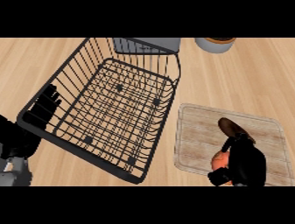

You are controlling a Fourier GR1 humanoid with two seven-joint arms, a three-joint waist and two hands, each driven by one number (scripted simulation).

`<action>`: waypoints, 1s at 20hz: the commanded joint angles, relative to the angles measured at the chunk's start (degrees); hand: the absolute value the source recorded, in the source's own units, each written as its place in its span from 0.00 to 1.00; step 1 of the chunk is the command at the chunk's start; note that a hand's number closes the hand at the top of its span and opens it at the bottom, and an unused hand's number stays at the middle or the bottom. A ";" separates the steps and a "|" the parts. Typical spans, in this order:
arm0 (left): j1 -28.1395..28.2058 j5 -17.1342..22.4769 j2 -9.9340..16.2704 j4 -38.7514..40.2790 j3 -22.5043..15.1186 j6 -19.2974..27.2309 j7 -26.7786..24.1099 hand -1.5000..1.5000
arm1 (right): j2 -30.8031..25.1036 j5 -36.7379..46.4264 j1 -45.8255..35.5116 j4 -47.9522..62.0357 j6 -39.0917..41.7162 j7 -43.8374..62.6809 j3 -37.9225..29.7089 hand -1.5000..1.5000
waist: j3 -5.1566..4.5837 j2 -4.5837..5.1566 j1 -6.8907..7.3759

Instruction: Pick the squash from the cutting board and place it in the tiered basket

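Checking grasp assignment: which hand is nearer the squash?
Right. The right hand is on the squash, over the cutting board; the left hand sits beside the wire basket.

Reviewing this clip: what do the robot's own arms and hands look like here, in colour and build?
Both hands are matte black, with separate fingers and a thumb. The left hand joins a black wrist segment leading to a rounded grey forearm at the lower left corner. The right hand shows as a bulky black shape above the cutting board; its forearm is barely in view. No cables, markings or sleeves can be seen.
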 commanded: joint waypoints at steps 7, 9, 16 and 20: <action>0.30 -0.32 0.31 0.48 0.72 -1.00 -0.35 0.50 | -17.53 -2.09 16.01 -14.99 -12.98 -23.89 2.93 1.00 | 0.80 0.58 -0.96; 2.61 1.27 2.04 1.24 3.15 -2.53 -1.88 0.50 | -18.28 -6.23 16.86 -21.51 -17.11 -26.25 -0.68 1.00 | 0.80 0.39 -1.36; 1.79 -0.41 -0.16 -0.78 0.64 -0.85 -0.16 0.50 | -14.84 -16.81 16.89 -40.78 -18.21 -29.14 1.94 1.00 | 0.78 0.48 -0.90; 3.14 0.59 0.27 0.07 1.74 -3.02 -2.23 0.50 | -13.48 -14.18 17.06 -49.37 -12.84 -24.80 6.58 1.00 | 0.71 0.65 -0.18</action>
